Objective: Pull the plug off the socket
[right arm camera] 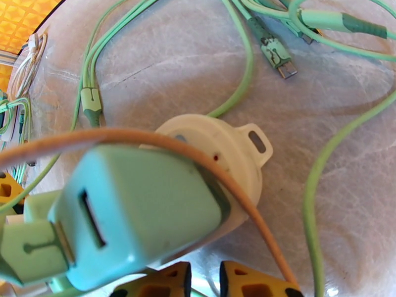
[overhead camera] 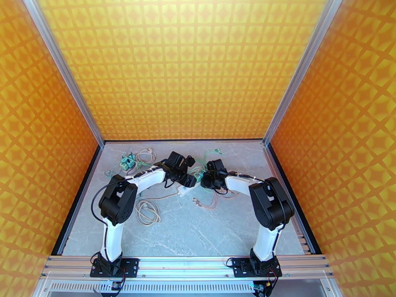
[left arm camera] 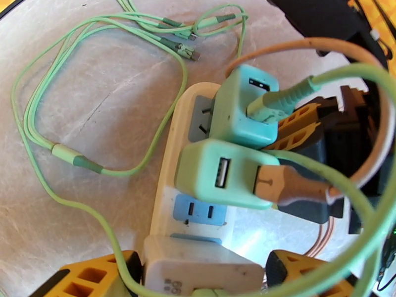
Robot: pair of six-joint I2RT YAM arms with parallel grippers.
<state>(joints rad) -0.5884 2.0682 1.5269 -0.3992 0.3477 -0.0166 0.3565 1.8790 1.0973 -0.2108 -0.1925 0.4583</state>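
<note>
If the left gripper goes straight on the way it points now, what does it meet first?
The white plug: it stands right between the fingers of the left gripper, on the strip. Whether the pads touch it, I cannot tell.

Top view: set high behind the arms point(overhead camera: 119, 199), tilted down; the whole table point(overhead camera: 198, 233) is taken in from afar.
Left wrist view: held close above the strip point(left arm camera: 166, 194), faced down along it.
Right wrist view: held closer still, at the strip's rounded end.
Shared: strip and teal plug point(left arm camera: 237, 115) are seen in both wrist views; the strip lies mid-frame in the top view.
</note>
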